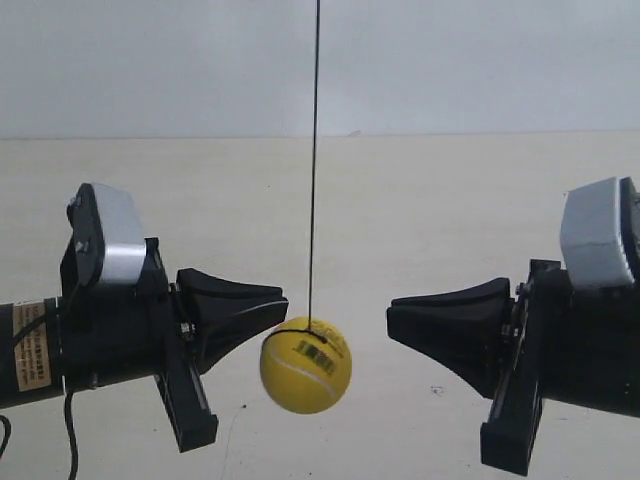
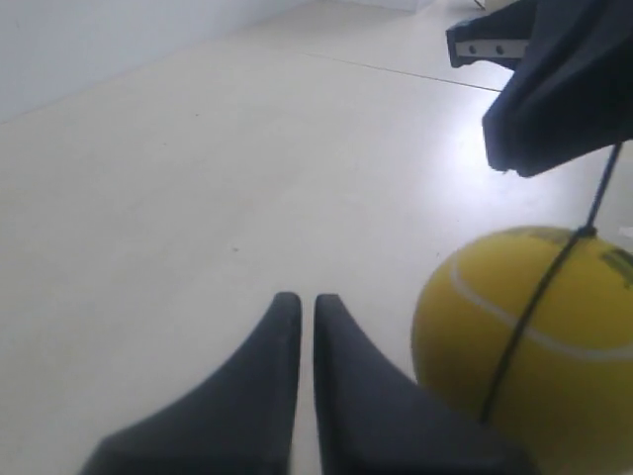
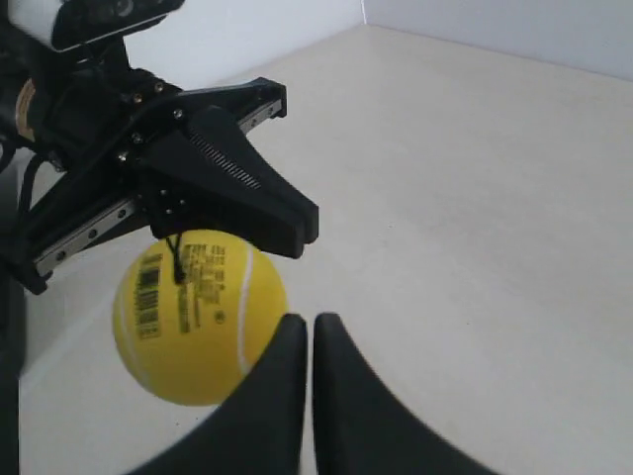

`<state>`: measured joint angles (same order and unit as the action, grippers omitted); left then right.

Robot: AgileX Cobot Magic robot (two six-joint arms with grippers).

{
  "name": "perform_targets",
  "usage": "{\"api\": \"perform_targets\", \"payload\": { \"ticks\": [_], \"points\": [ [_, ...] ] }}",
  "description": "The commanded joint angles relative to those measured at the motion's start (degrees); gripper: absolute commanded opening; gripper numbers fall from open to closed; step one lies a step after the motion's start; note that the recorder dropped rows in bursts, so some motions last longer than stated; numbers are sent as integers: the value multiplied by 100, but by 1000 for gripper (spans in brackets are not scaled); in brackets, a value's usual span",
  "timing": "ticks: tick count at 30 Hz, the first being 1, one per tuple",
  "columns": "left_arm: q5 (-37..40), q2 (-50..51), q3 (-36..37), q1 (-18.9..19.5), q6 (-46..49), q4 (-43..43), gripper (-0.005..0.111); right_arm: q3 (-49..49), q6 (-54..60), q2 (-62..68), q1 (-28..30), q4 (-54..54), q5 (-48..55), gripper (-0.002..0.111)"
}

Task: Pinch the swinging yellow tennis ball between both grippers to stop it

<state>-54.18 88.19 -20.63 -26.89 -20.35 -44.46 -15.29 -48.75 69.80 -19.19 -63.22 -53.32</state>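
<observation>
The yellow tennis ball (image 1: 305, 365) hangs on a thin black string (image 1: 314, 150) between the two black grippers, with its barcode sticker facing the exterior camera. My left gripper (image 1: 281, 303) is on the arm at the exterior view's left. It is shut, and its tip sits just above the ball's upper side; contact cannot be told. My right gripper (image 1: 392, 312) is shut too and stands a short gap away from the ball. The left wrist view has the ball (image 2: 534, 336) beside the closed left gripper (image 2: 300, 299). The right wrist view has the ball (image 3: 198, 317) beside the right gripper (image 3: 302, 322).
A cream tabletop (image 1: 420, 200) runs back to a white wall (image 1: 480, 60). Each arm carries a silver-grey module (image 1: 115, 235). A black cable (image 1: 70, 440) hangs under the arm at the exterior view's left.
</observation>
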Motion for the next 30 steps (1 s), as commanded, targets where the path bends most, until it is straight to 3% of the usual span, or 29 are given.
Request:
{"api": "perform_targets", "payload": {
  "ticks": [1, 25, 30],
  "points": [
    [-84, 38, -9, -65, 158, 202, 5, -35, 153, 4, -148, 263, 363, 0],
    [-706, 445, -52, -184, 198, 305, 5, -35, 116, 18, -148, 284, 361, 0],
    [-722, 445, -52, -184, 181, 150, 5, -35, 288, 598, -148, 273, -185, 0]
  ]
}}
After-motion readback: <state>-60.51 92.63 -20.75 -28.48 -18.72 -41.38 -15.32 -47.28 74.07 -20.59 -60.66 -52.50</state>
